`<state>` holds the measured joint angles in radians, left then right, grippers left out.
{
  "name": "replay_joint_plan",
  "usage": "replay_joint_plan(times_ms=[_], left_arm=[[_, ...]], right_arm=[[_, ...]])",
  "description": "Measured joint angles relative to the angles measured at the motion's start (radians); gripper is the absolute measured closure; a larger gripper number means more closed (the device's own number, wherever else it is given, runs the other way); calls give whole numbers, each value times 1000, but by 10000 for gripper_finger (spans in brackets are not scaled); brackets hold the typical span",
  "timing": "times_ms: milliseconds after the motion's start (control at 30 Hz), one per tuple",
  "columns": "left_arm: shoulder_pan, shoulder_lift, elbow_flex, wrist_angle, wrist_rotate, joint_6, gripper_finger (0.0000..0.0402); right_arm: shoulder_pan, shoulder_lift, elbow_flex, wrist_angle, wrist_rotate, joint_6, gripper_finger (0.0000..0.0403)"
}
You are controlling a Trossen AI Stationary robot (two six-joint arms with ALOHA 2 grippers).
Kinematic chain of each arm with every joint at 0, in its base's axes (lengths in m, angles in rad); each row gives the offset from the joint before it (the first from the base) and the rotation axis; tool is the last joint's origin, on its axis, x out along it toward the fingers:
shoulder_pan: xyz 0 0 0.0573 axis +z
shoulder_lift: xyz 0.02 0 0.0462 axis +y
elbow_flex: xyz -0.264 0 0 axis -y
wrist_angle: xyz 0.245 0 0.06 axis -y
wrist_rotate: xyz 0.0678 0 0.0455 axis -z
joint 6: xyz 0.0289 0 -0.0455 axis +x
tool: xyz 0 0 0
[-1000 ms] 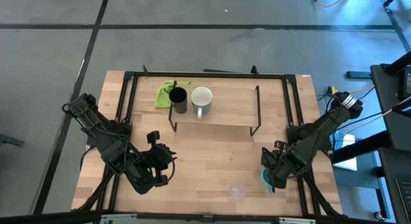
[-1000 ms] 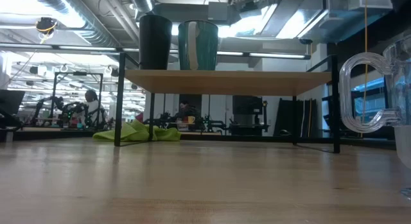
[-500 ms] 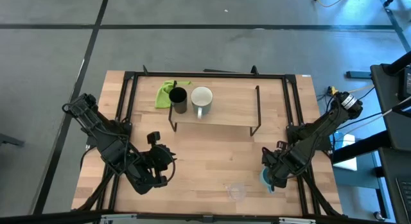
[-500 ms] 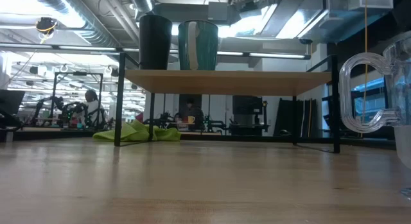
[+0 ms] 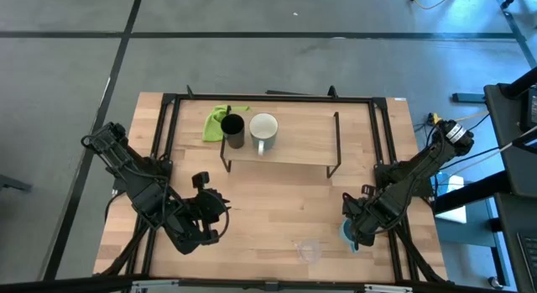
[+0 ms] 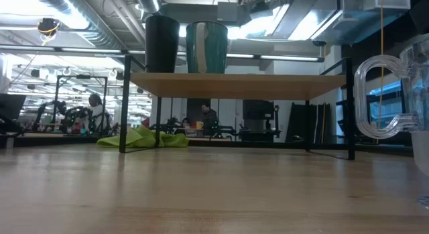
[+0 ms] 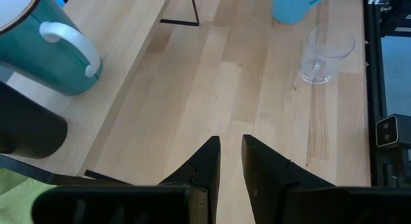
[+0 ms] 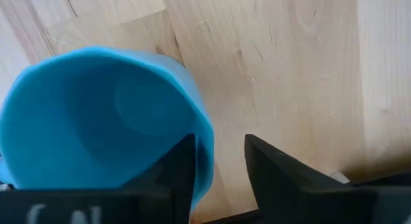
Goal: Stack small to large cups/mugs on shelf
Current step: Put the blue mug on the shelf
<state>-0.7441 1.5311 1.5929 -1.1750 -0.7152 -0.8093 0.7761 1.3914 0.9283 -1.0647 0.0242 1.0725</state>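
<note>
Light blue and open-mouthed, the handled mug [image 8: 103, 115] is sitting on the table near its front right corner, directly under the right gripper [image 8: 218, 163]. That gripper's fingers are standing narrowly apart, and one seems to be hanging over the mug's rim while the other is outside it, though contact is hard to judge. Across the last second the left arm is staying put while the right gripper is easing down and closing, so the grasp is probably still being lined up, not closed. The clear cup [image 5: 310, 250] is waiting just beside the blue mug. On the shelf [image 5: 294, 152] the black cup [image 5: 234, 130] and the teal mug [image 5: 263, 130] are standing side by side at its left end. The left gripper [image 7: 230, 156], slightly parted and empty, is resting over the table's front left.
</note>
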Motion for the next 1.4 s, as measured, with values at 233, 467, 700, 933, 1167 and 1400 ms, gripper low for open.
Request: replay_joint_plan(times_ms=[233,467,700,933,1167,1400], left_arm=[[0,0,0,0,0,0,343],[0,0,0,-1,0,0,343],[0,0,0,-2,-1,0,343],[0,0,0,-1,-1,0,343],[0,0,0,-1,-11,0,343],[0,0,0,-1,-33,0,343]], right_arm=[[0,0,0,2,0,0,310],[0,0,0,2,0,1,343],[-1,-1,0,40,-1,1,382],[0,2,22,43,0,23,366],[-12,2,118,6,1,22,383],[-73,2,246,-130,11,-59,370]])
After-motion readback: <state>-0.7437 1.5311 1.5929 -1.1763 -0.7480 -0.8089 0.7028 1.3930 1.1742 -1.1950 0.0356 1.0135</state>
